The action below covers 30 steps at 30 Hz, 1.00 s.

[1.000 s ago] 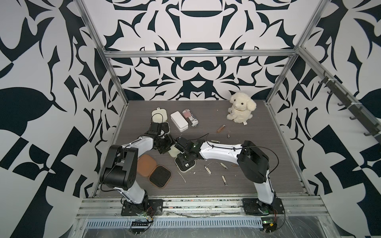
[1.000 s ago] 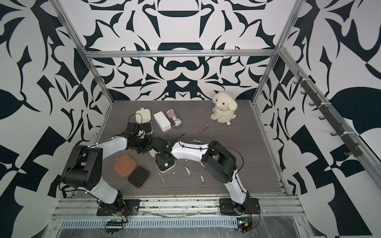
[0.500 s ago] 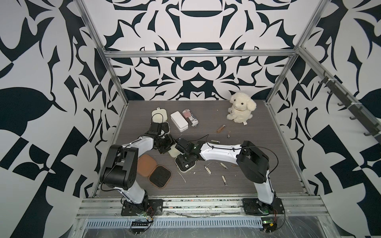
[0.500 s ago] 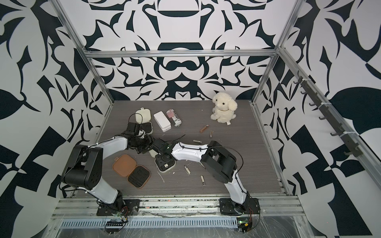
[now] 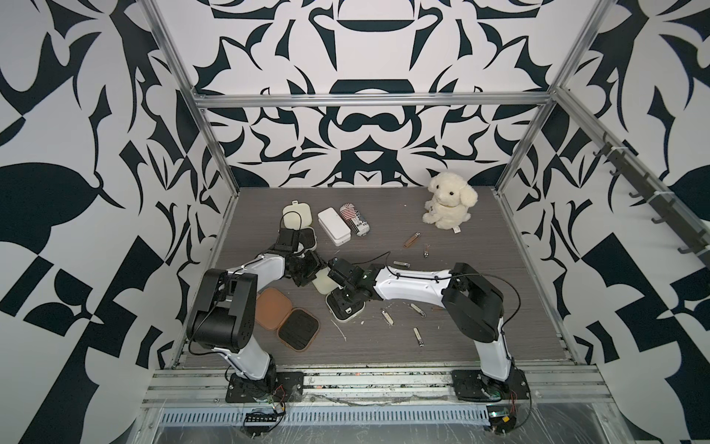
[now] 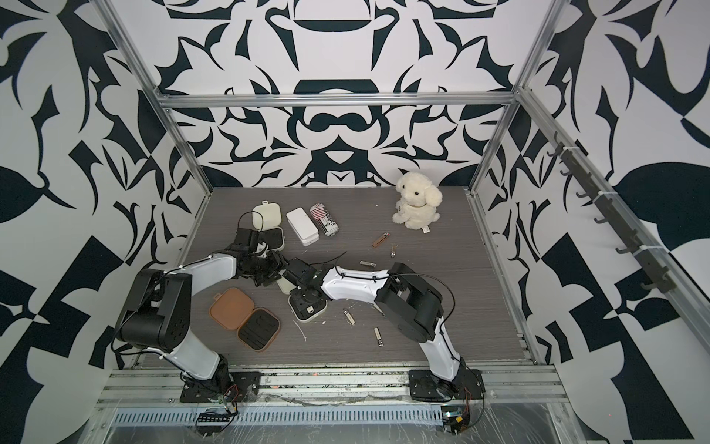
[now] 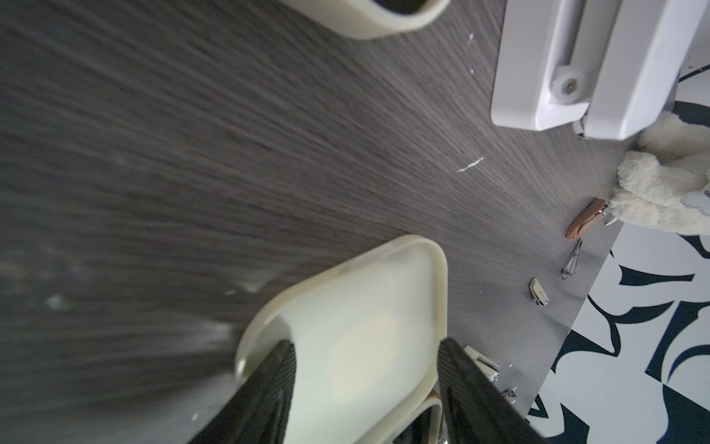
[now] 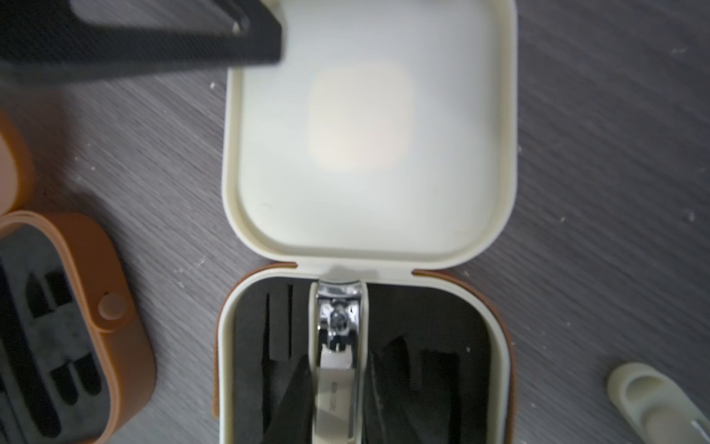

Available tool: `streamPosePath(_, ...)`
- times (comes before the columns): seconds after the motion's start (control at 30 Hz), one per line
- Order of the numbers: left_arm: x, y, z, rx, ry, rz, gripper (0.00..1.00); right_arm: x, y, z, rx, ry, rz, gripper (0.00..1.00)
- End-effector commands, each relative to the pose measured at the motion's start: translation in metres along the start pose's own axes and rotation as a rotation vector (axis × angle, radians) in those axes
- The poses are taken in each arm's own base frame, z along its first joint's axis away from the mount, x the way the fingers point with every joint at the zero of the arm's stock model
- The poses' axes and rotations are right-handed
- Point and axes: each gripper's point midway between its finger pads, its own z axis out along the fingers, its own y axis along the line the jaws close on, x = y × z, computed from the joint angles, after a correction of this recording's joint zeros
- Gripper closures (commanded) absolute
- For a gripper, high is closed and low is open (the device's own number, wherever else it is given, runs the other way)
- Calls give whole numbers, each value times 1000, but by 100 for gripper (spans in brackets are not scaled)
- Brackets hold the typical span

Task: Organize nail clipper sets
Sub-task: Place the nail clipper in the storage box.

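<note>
A: How far are we?
B: Not far. Lower left, our tan case [image 5: 286, 317] lies open, and its slots look bare. In the middle, our left jaws sit around the cream case's lid [image 7: 365, 300]. We cannot tell if they pinch it. Our right jaws are clamped on one clipper [image 8: 336, 346] in its slot.
A: And right?
B: Loose clippers [image 5: 417, 335] wait on the worktop [image 5: 480, 238].
</note>
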Motion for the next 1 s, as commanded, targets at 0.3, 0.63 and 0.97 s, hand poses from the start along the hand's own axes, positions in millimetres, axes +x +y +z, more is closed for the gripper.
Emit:
streamPosePath(0.3, 4, 51, 12, -159, 20, -71, 37, 75, -14, -3, 33, 250, 35, 100)
streamPosePath(0.63, 6, 47, 12, -134, 22, -75, 37, 94, -22, 6, 97, 293, 79, 100)
streamPosePath(0.97, 8, 38, 9, -88, 25, -75, 37, 96, -21, 14, 146, 351, 82, 100)
